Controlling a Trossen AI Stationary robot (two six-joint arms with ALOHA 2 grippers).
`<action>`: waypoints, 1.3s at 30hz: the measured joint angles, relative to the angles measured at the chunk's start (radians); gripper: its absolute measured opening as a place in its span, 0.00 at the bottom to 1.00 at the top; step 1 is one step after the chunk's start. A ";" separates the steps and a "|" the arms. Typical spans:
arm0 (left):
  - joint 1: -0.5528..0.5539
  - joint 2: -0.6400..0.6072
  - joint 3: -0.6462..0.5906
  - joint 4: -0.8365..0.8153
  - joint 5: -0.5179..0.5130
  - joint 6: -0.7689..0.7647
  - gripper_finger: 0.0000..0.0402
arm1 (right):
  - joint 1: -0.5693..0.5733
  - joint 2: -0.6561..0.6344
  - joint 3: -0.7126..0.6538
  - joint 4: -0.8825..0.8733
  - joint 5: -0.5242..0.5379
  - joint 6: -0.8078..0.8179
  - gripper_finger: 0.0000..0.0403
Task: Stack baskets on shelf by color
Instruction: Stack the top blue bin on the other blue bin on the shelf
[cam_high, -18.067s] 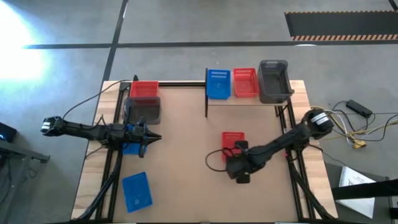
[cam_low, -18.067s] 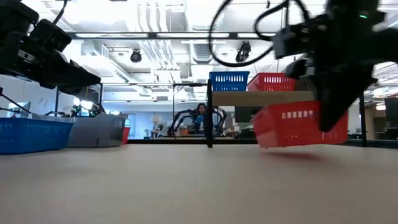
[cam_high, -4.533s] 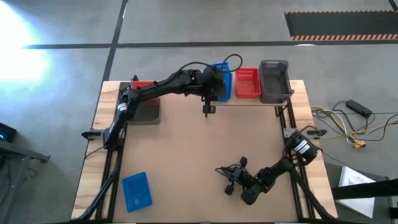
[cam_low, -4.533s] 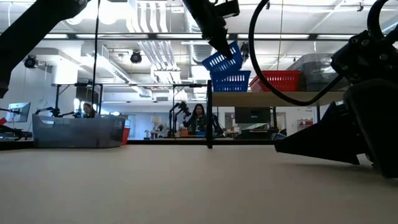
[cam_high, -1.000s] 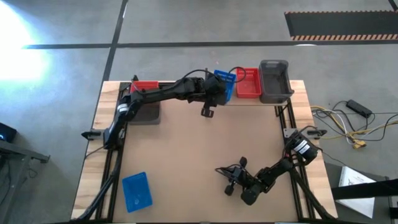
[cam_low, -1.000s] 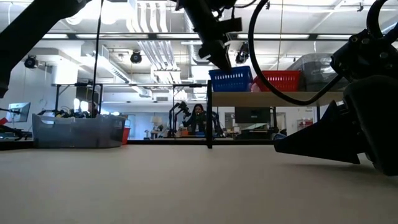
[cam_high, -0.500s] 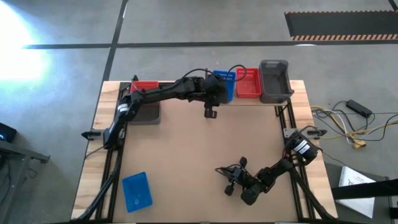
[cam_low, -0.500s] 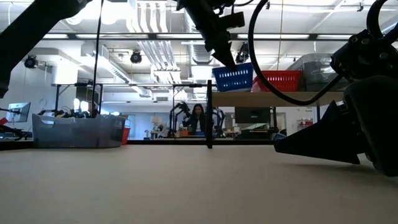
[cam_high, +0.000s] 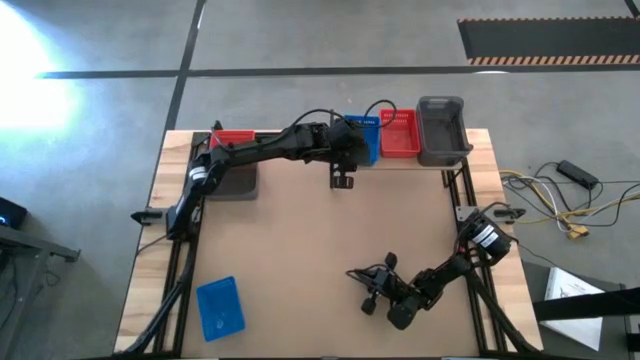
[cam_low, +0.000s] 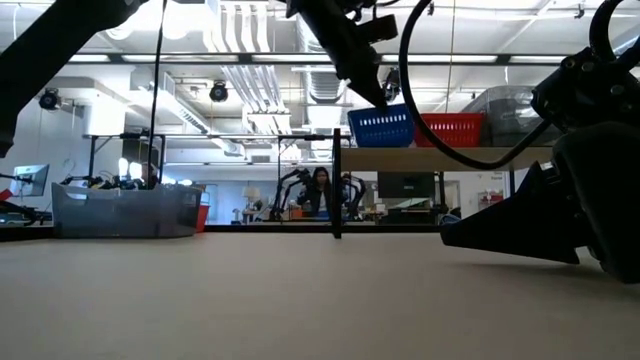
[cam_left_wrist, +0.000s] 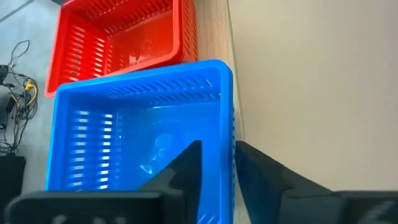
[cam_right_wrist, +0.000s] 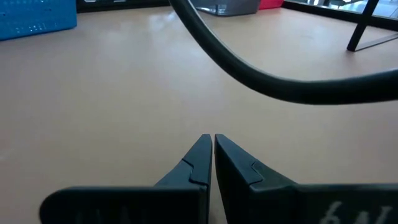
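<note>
My left gripper (cam_high: 350, 150) (cam_left_wrist: 217, 144) reaches to the shelf (cam_high: 402, 161) (cam_low: 440, 158) and is partly open around a blue basket's wall. That basket sits at the shelf's left end, close beside a red basket (cam_high: 397, 133) (cam_left_wrist: 118, 31) and, further right, a grey basket (cam_high: 441, 130). A second blue basket (cam_high: 220, 306) lies on its bottom at the table's near left. A grey basket (cam_high: 232, 178) and a red one (cam_high: 232, 139) stand at the far left. My right gripper (cam_high: 368, 291) (cam_right_wrist: 212, 138) waits shut, low over the near right of the table. My left gripper is around the blue basket's near end wall (cam_left_wrist: 226, 118), one finger (cam_left_wrist: 186, 165) inside the basket and one (cam_left_wrist: 261, 171) outside. The fingers slant down from above and from the table's left, along the wall. The basket is slightly tilted at the shelf board; whether it rests there I cannot tell.
Thin black posts (cam_high: 332, 165) (cam_low: 337, 190) hold the shelf above the tabletop at the far edge. A loose black cable (cam_right_wrist: 261, 81) crosses in front of my right gripper. The middle of the brown tabletop (cam_high: 300, 240) lies bare.
My left gripper has moved far toward the table's right, up to the shelf. The blue basket between its fingers has tipped slightly and shifted with it, now close beside the red basket. The right arm has let go of a red basket and swung toward the table's near side.
</note>
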 joint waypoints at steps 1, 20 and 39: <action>0.000 0.000 0.000 0.005 0.000 0.000 0.22 | 0.000 0.000 0.000 0.000 -0.007 0.000 0.03; 0.057 -0.057 -0.034 -0.042 0.053 -0.030 0.33 | 0.000 0.000 0.000 0.000 -0.015 0.007 0.03; 0.062 -0.070 -0.066 -0.007 0.115 -0.129 0.33 | 0.000 0.000 0.000 0.000 -0.014 0.008 0.03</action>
